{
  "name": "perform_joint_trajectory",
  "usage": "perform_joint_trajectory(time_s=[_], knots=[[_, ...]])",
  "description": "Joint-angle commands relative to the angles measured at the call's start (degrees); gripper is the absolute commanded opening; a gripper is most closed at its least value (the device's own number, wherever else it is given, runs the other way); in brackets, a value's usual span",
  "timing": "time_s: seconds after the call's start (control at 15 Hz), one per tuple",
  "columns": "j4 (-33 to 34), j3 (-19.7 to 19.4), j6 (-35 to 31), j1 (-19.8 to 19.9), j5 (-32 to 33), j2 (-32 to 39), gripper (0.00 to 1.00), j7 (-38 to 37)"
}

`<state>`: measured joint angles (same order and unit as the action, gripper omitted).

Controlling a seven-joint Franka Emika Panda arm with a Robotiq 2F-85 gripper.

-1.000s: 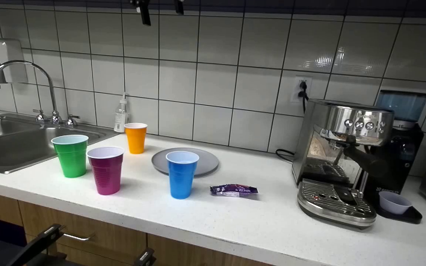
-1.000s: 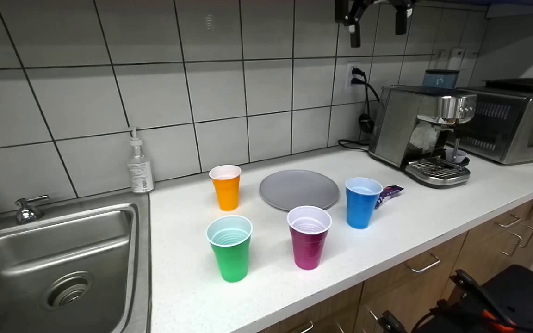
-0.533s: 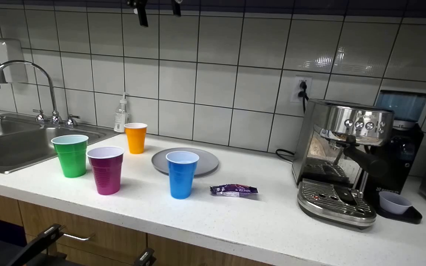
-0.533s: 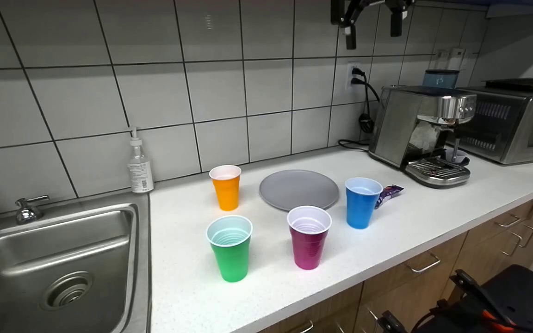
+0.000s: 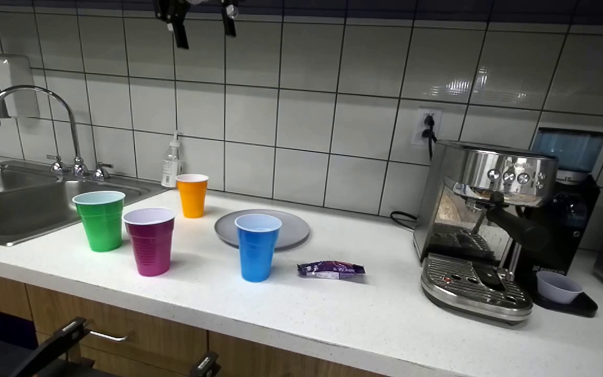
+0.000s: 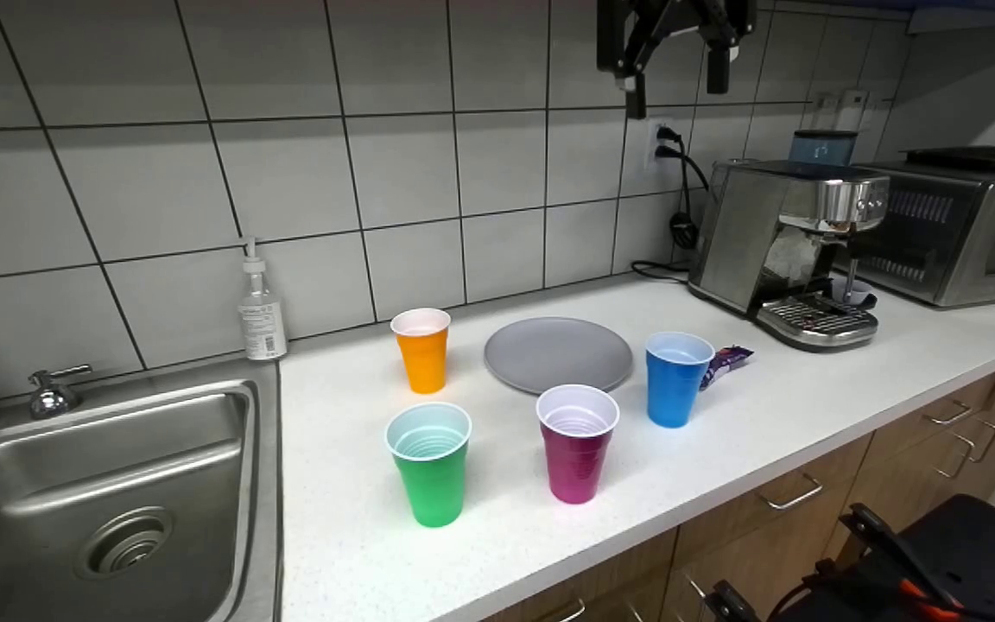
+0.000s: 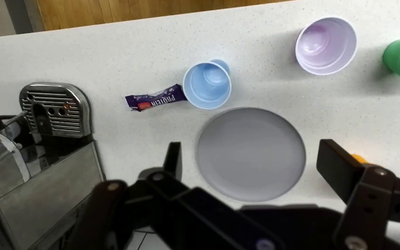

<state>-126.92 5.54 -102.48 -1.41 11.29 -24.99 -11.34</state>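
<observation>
My gripper [image 7: 250,148] is open and empty, its black fingers far apart. In both exterior views it hangs high above the counter [image 5: 206,40] [image 6: 677,100]. In the wrist view the grey plate [image 7: 252,154] shows between the fingers, well below. A blue cup [image 7: 207,85] stands upright beside the plate, near a purple protein bar wrapper [image 7: 156,98]. A magenta cup [image 6: 576,462] and a green cup [image 6: 434,484] stand upright nearer the sink. An orange cup [image 6: 424,354] stands near the wall; in the wrist view a finger mostly hides it [image 7: 359,158].
An espresso machine [image 5: 482,225] stands on the counter, with a grinder [image 5: 568,209] beside it and a microwave [image 6: 964,229]. A sink [image 6: 109,466] with a faucet [image 5: 74,125] is at the other end. A soap bottle [image 6: 262,315] stands by the tiled wall.
My gripper has moved lower and a little to the left in both exterior views, staying open. The cups, plate and wrapper have not moved.
</observation>
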Motion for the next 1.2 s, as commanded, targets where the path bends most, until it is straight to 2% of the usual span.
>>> perform_joint_trajectory(time_s=[0.0, 0.67, 1.13], knots=[[-5.3, 0.1, -3.3, -1.2, -1.2, -4.7, 1.00, 0.9], [-16.3, -0.6, -8.8, -1.6, -5.7, -10.4, 1.00, 0.9], [-15.8, 0.2, -7.7, -1.1, -5.2, -8.4, 1.00, 0.3]])
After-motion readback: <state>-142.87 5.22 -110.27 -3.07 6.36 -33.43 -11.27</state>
